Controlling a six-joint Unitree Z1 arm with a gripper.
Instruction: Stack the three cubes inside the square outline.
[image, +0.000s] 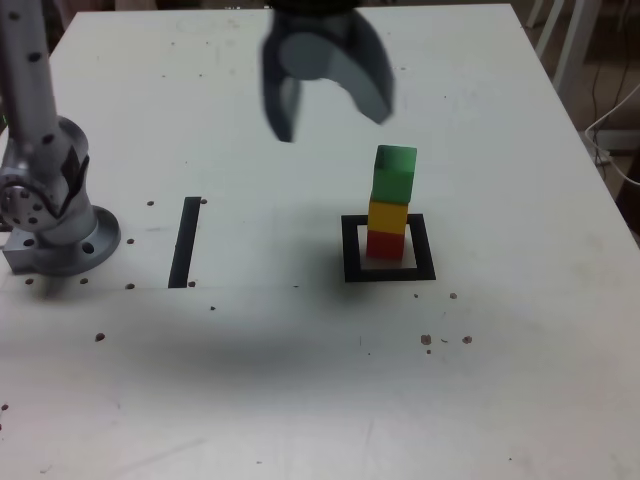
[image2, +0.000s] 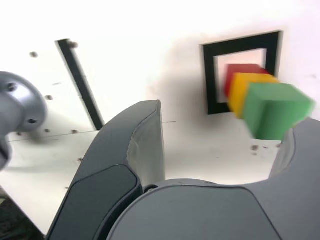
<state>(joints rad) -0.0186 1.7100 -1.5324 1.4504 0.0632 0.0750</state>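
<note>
The three cubes are all stacked up inside the square outline (image: 389, 273) — red cube (image: 385, 244) on the bottom, yellow cube (image: 388, 215) in the middle, green cube (image: 394, 174) on top, though the green one sits a bit skewed and overhangs a little. The gripper (image: 330, 110) hangs in the air above the table (image: 300, 380), jaws spread apart and holding nothing, off toward the exterior view's left of the tower. Looks to me like the stacking itself is done — all that's left is backing the arm away without bumping that slightly wonky tower.
</note>
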